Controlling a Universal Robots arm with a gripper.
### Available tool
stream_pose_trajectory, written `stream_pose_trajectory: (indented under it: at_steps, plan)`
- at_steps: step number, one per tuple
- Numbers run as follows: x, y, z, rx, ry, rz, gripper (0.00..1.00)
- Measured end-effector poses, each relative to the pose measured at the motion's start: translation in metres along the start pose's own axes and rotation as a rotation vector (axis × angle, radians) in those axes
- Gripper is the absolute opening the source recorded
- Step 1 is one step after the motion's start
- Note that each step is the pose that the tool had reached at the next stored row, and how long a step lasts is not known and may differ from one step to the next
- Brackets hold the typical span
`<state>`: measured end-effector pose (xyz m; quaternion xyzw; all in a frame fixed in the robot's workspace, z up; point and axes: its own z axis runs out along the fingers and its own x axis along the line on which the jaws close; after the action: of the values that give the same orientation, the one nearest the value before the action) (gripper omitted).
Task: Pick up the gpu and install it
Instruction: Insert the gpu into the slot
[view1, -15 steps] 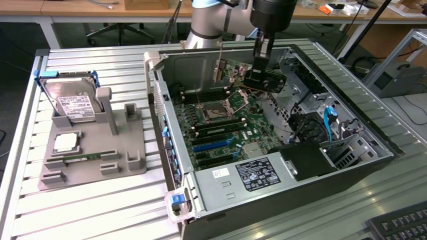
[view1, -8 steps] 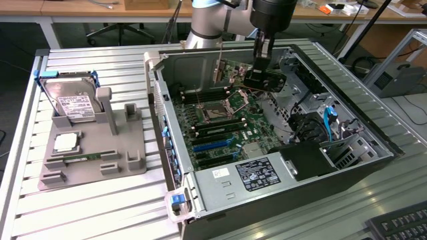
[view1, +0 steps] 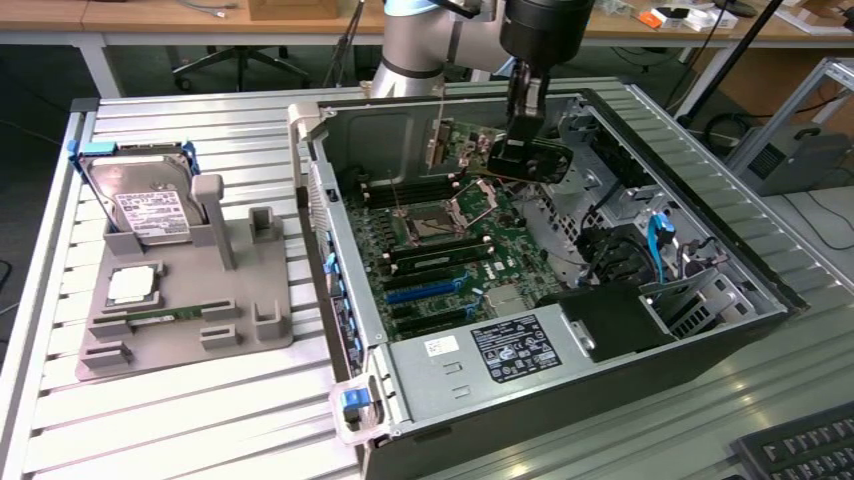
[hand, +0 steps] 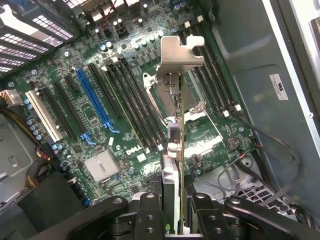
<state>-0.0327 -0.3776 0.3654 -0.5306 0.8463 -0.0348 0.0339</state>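
Wrist view puts the gripper (hand: 175, 216) clamped on the gpu (hand: 174, 150), a finger pressed to each face. You see the card edge-on, with its silver end bracket (hand: 178, 54) at the far tip. It hangs clear of the motherboard (hand: 107, 165), over the CPU socket (hand: 192, 107) and the memory slots, touching nothing below. From the exterior view, the card sits inside the open computer case (view1: 747, 305), above the board's far half.

By my reading you have the pickup done and are mid-carry, with the card not yet seated. The blue expansion slot (hand: 93, 102) lies well apart from the card's lower edge. Seating would call for that edge to stand parallel over a slot, with the bracket facing the case's rear wall.
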Motion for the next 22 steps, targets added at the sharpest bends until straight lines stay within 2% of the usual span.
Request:
stream_pose_trajectory:
  at_steps: [6,22]
  plan:
    - [0.0000,0.0000,0.0003,0.0009,-0.0002,-0.042,0.27]
    - [0.0000,0.0001,0.0009,0.0028,0.0001,-0.111,0.27]
